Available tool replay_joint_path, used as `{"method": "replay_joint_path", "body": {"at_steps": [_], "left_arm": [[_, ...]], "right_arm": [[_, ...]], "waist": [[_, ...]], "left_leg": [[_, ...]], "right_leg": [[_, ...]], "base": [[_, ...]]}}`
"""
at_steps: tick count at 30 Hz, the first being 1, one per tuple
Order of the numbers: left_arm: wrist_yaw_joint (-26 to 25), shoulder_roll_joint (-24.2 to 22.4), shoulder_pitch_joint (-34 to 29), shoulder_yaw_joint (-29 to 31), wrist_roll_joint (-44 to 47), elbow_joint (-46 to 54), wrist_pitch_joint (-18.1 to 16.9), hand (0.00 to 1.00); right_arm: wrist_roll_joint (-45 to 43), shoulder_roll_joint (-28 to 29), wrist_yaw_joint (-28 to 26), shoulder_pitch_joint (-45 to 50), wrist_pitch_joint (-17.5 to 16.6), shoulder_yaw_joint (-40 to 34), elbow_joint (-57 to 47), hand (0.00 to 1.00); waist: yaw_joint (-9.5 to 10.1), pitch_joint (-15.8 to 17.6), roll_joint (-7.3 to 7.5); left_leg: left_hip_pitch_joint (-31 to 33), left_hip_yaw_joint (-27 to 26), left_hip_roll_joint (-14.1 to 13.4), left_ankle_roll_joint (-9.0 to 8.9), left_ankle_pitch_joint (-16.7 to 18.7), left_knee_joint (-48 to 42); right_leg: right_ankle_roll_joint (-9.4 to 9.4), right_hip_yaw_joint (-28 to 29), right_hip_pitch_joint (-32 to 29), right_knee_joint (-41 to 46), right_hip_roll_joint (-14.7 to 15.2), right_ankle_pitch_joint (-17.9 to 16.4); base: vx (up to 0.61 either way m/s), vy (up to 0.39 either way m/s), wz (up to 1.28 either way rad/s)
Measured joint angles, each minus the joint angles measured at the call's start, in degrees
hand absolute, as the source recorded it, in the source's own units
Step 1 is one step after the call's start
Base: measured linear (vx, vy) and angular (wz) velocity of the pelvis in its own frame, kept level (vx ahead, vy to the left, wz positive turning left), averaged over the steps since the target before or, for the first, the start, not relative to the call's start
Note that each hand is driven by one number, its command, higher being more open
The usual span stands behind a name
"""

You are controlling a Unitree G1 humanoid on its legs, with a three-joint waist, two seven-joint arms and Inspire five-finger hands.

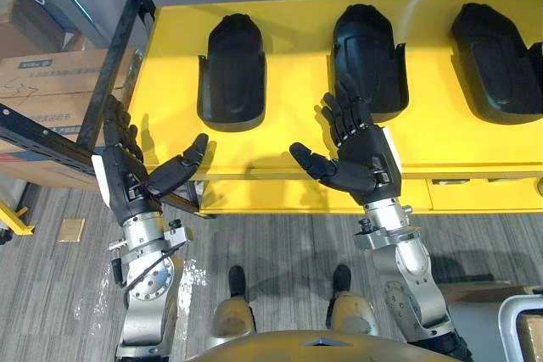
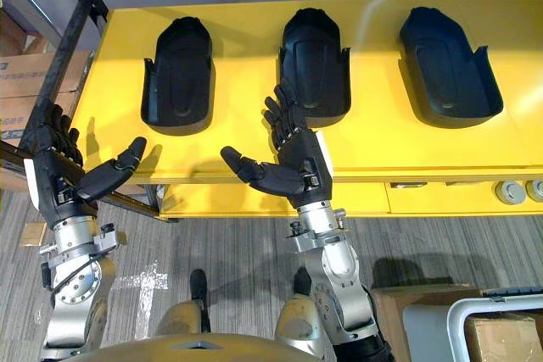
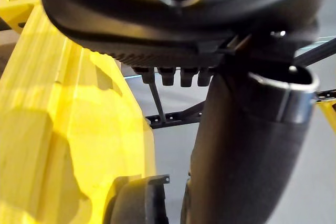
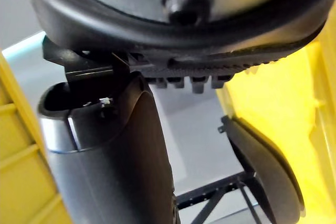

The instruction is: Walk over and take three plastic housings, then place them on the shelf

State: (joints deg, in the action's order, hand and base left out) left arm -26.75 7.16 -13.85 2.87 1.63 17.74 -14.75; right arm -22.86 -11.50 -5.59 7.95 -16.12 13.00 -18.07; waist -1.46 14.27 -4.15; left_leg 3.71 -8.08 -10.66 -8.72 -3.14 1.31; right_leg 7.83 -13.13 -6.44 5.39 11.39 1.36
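Three black plastic housings lie in a row on the yellow table (image 1: 441, 154): the left one (image 1: 232, 72), the middle one (image 1: 368, 58) and the right one (image 1: 499, 61). My left hand (image 1: 127, 171) is held up open at the table's front left corner, beside the left housing. My right hand (image 1: 361, 154) is open too, raised over the table's front edge with its fingers just short of the middle housing. Neither hand touches a housing. A housing's edge (image 3: 136, 203) shows past the left thumb, and another housing (image 4: 265, 169) past the right thumb.
A dark metal shelf frame (image 1: 114, 65) stands at the left, with cardboard boxes (image 1: 51, 82) behind it. The table has drawers (image 1: 475, 192) under its front edge. A bin with a box (image 2: 488, 328) sits on the floor at the lower right.
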Motion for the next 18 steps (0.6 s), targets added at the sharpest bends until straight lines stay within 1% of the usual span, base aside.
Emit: {"method": "replay_joint_path", "body": {"at_steps": [4,7,11,13,18], "left_arm": [[-1.92,0.08,1.26,0.39,-0.88,-0.31,0.87,1.0],[-2.82,0.28,3.4,0.42,-4.41,-2.27,1.54,1.0],[-2.9,1.1,4.68,0.44,-4.96,-4.57,2.82,1.0],[-2.89,1.5,4.72,0.43,-5.06,-5.13,2.91,1.0],[-2.67,2.05,5.2,0.43,-6.9,-6.57,4.79,1.0]], "right_arm": [[-0.01,0.01,-0.06,0.02,0.0,-0.08,0.0,1.0],[-0.03,0.0,-0.36,0.02,0.0,-0.75,0.0,1.0],[-0.06,-0.07,-1.49,0.02,0.0,-1.56,-0.02,1.0],[-0.06,-0.07,-1.88,-0.02,0.0,-1.74,-0.09,1.0],[-0.03,-0.09,-2.92,-0.05,0.01,-2.98,-0.17,1.0]], "waist": [[-0.26,0.31,-0.01],[-0.35,0.36,-0.09],[-0.43,0.52,-0.25],[-0.4,0.76,-0.3],[-0.96,1.18,-0.58]], "left_leg": [[-0.01,-0.8,0.0,0.01,0.0,0.0],[-0.05,-1.02,-0.05,0.01,0.0,-0.04],[-0.19,-1.73,-0.06,0.03,0.02,-0.12],[-0.18,-2.26,-0.06,0.03,0.02,-0.13],[-0.34,-2.38,-0.06,0.03,0.02,-0.19]], "right_leg": [[-0.12,0.92,-0.91,0.69,0.0,-0.16],[-0.18,1.25,-1.45,1.54,0.01,-0.53],[-0.47,2.02,-1.97,1.86,0.0,-0.72],[-0.43,2.58,-2.54,2.39,0.0,-0.73],[-0.28,2.75,-2.58,2.63,0.01,-0.7]], "base": [[-0.01,-0.001,-0.11],[-0.02,-0.003,-0.05],[-0.02,0.002,-0.08],[-0.01,0.002,-0.1],[0.0,0.0,-0.01]]}}
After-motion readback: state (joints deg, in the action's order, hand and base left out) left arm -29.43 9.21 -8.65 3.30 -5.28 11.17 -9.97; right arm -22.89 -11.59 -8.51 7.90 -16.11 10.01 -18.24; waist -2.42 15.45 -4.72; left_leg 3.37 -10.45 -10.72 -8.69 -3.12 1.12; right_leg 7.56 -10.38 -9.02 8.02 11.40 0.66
